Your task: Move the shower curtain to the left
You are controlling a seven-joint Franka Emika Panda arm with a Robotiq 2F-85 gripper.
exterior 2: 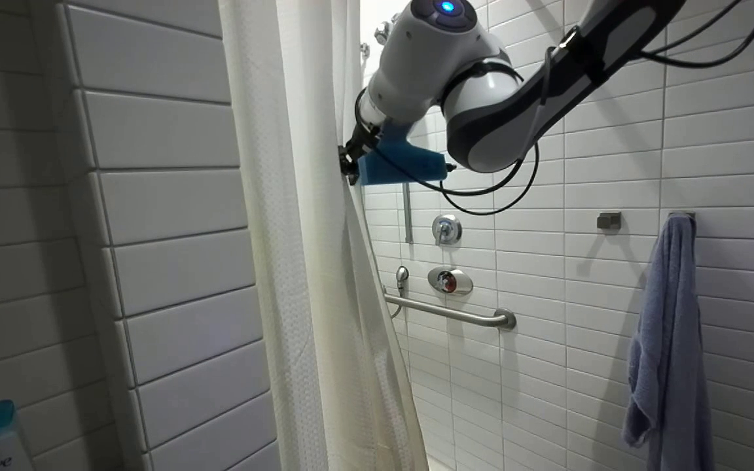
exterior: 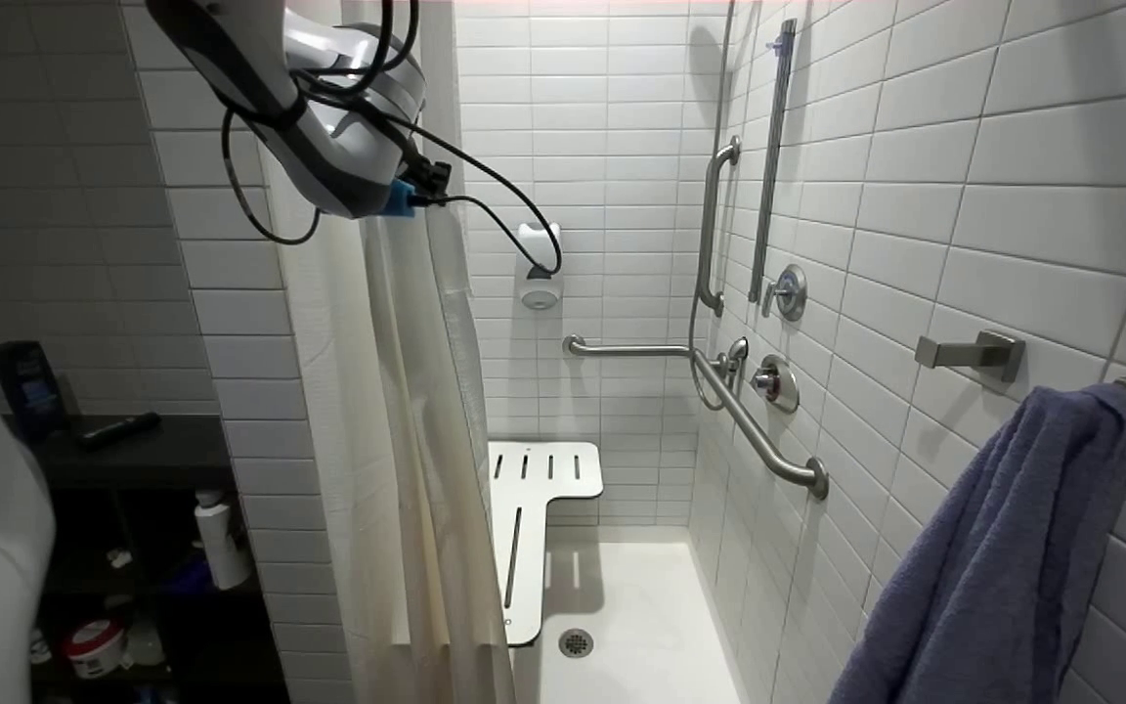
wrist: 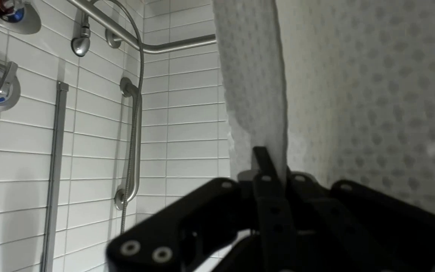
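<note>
One edge of the shower curtain [exterior 2: 317, 242] is sitting clamped in the gripper [wrist: 279, 170], so a hasty pull could be courting slippage.

Shower curtain [exterior 2: 308, 248]: off-white, hanging in folds (edge pinched).

At left in an exterior view, a dark, dimly lit bench [exterior: 182, 445] with a flat top, open in front below. On the top, a dark bottle [exterior: 30, 391] standing upright; just to its right, a slim black item [exterior: 118, 430] lying down, too dark to identify. Inside the open part, a white bottle [exterior: 223, 543] and, lower down, a red-lidded tub [exterior: 96, 647], the rest too dim to make out. Toward the middle, a pale floor [exterior: 641, 606] with a round drain [exterior: 576, 642] set into it and a grey shadow across part of it.
</note>
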